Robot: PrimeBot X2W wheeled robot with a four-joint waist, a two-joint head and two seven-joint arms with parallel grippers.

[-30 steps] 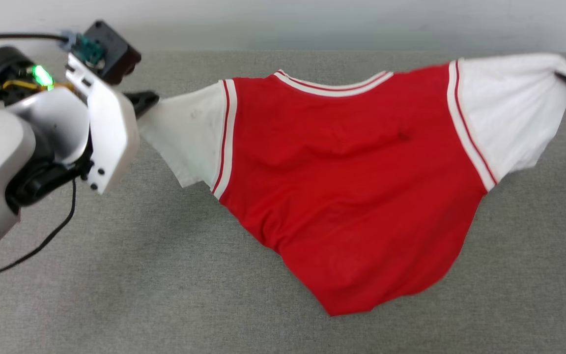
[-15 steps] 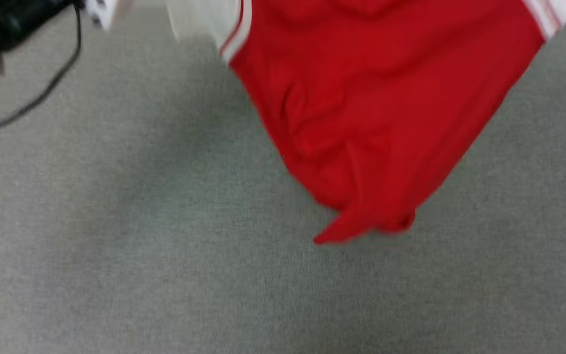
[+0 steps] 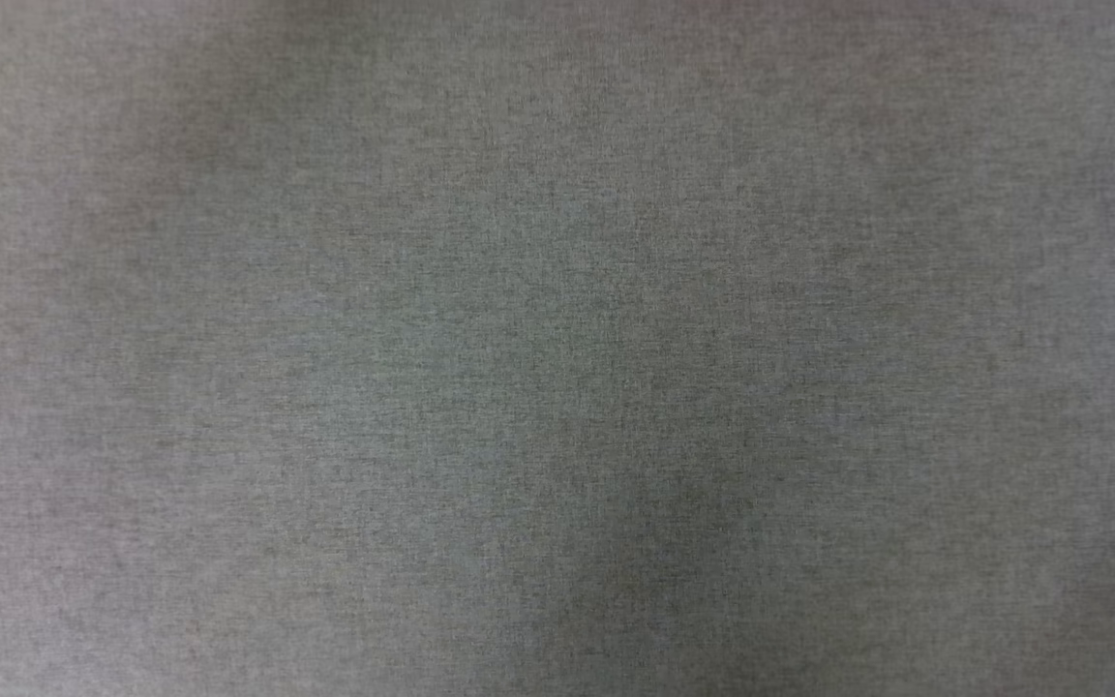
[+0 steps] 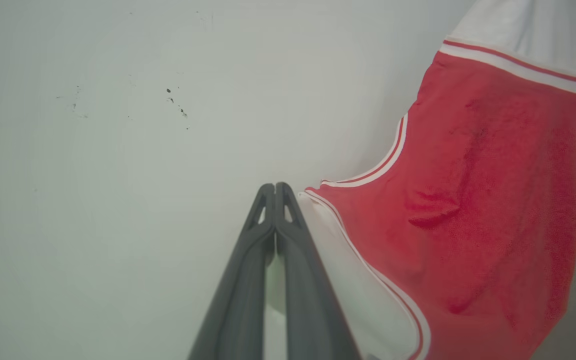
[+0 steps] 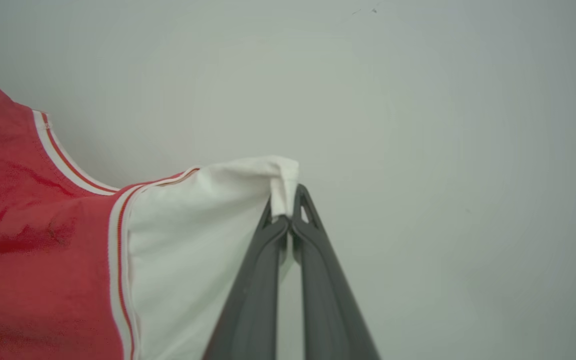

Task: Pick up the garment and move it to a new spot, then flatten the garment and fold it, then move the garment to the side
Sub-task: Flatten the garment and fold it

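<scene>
In front of the pale wall (image 4: 118,150), the red jersey shirt (image 4: 493,200) is held up by its two white sleeves, and I see its red body spread between them with a few soft creases. Red-and-white striped trim (image 4: 513,65) runs along the sleeve seams and curves round the neckline, which lies nearest the wall.

In the right wrist view the right gripper (image 5: 292,200) has its fingers pressed together on a bunched fold of white sleeve (image 5: 193,235), and a small tuft of it pokes out past the tips toward the wall. In the left wrist view the left gripper (image 4: 274,189) is likewise closed. The other sleeve (image 4: 363,300) starts right at its tips, and a pale strip shows between the fingers lower down. I take that for pinched sleeve cloth, though the gap is too narrow for me to be sure.

The wall behind the shirt carries a few small dark specks (image 4: 175,102).

On my head feed I get a grey woven surface (image 3: 557,348) with a darker shaded patch toward the lower middle.
</scene>
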